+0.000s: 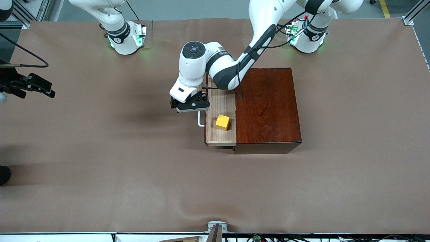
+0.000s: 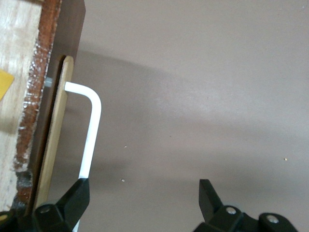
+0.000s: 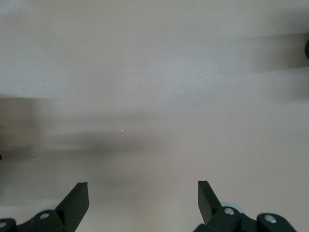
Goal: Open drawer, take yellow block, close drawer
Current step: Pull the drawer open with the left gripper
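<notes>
The drawer (image 1: 220, 101) of the dark red-brown wooden box (image 1: 267, 107) is pulled out toward the right arm's end of the table. The yellow block (image 1: 222, 122) lies on the drawer's pale floor, and only its corner (image 2: 4, 84) shows in the left wrist view. My left gripper (image 1: 189, 106) hangs open just outside the drawer front, beside the white handle (image 1: 200, 121). In the left wrist view the handle (image 2: 91, 130) runs down to one fingertip (image 2: 77, 195), and nothing lies between the jaws of the gripper (image 2: 142, 193). My right gripper (image 3: 143, 198) waits open over bare table, at the right arm's end (image 1: 45, 88).
Brown paper covers the table (image 1: 134, 174). The two arm bases (image 1: 126, 37) (image 1: 307, 37) stand along the edge farthest from the front camera. The left arm's forearm (image 1: 231, 70) crosses over the box's corner and the drawer.
</notes>
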### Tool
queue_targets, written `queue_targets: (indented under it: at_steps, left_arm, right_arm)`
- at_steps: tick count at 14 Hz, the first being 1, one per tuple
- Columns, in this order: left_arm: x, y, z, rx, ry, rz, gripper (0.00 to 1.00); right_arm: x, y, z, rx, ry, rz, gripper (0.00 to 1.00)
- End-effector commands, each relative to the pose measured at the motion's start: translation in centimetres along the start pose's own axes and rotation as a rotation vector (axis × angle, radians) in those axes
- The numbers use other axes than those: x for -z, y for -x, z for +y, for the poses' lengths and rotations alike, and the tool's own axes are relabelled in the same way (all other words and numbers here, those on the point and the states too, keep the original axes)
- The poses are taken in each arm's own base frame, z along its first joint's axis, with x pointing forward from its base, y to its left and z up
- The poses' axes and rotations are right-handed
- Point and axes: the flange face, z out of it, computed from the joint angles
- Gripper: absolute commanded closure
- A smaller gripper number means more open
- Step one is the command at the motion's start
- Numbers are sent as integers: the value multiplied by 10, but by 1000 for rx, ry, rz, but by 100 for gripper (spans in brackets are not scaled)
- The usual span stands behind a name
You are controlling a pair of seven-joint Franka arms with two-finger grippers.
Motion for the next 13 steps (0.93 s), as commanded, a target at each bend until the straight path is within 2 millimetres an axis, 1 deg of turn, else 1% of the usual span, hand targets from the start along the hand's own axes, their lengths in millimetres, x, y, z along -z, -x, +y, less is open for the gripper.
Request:
queue_targets:
  at_steps: [1, 3, 4, 6, 7, 8, 9, 10, 11, 13]
  left_arm:
    - [5, -8, 4, 16, 16, 10, 0]
    - [22, -12, 5, 29, 29, 14, 0]
    - [36, -16, 7, 35, 41, 21, 0]
    - [56, -24, 6, 44, 41, 31, 0]
    - [75, -37, 2, 60, 44, 41, 0]
    - [97, -57, -8, 89, 46, 54, 0]
    - [116, -72, -16, 111, 45, 64, 0]
    - [132, -84, -25, 130, 35, 69, 0]
    - [144, -94, -34, 147, 20, 71, 0]
    - [166, -116, -54, 178, -12, 74, 0]
  right_arm:
    - [5, 6, 3, 5, -5, 4, 0]
    - [6, 7, 3, 5, -5, 5, 0]
    - [6, 6, 2, 5, -5, 5, 0]
    - [6, 6, 3, 3, -5, 7, 0]
    - [6, 6, 3, 3, -5, 7, 0]
    - [6, 6, 3, 3, -7, 8, 0]
    - [6, 6, 3, 2, -7, 10, 0]
    - [8, 6, 3, -1, -7, 16, 0]
    - [10, 6, 5, -4, -10, 19, 0]
    - [10, 5, 3, -1, -8, 21, 0]
